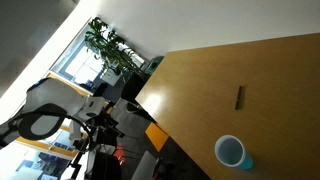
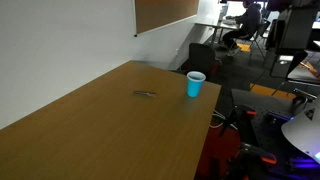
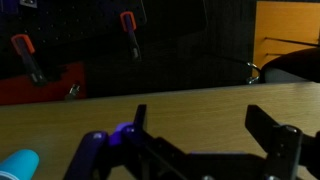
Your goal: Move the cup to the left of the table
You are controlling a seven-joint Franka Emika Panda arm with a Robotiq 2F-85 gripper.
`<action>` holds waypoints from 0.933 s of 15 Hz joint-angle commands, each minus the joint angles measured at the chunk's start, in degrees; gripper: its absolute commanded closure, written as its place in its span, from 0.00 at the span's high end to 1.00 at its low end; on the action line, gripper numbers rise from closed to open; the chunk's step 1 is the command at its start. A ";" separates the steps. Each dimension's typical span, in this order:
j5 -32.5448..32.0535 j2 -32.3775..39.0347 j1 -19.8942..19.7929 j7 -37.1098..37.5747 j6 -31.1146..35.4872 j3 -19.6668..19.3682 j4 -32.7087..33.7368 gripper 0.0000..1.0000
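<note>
In the wrist view the cup (image 3: 18,165) shows at the lower left corner on the tabletop (image 3: 200,100); right of it hangs the claw (image 3: 203,125), fingers (image 3: 270,127) spread apart — not touching the cup. In an exterior view a thin dark stick (image 2: 146,94) lies left of the cup (image 2: 195,84), which stands upright near the tabletop's right edge

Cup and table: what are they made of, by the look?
Cup: likely plastic or coated paper; even light blue with a paler rim and a thin wall. The views cannot settle which. Table: wood or wood-look laminate; even light brown, smooth, with a faint sheen and a fine grain.
</note>
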 commanded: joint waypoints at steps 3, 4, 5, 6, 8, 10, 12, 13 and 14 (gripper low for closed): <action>0.53 0.32 -0.89 -0.53 -0.33 0.77 -0.34 1.00; 0.53 0.41 -0.89 -0.53 -0.33 0.77 -0.34 1.00; 0.53 0.43 -0.89 -0.53 -0.33 0.77 -0.34 1.00; 0.53 0.43 -0.89 -0.53 -0.33 0.77 -0.34 1.00; 0.53 0.43 -0.89 -0.53 -0.33 0.77 -0.34 1.00; -0.25 0.05 -1.90 -0.09 1.59 1.14 -0.08 1.00; -1.23 -0.19 -3.72 0.60 3.59 0.91 0.55 1.00; -1.60 -0.20 -4.77 1.16 4.90 0.83 0.83 1.00; -2.02 0.01 -6.15 1.70 6.34 0.54 1.14 1.00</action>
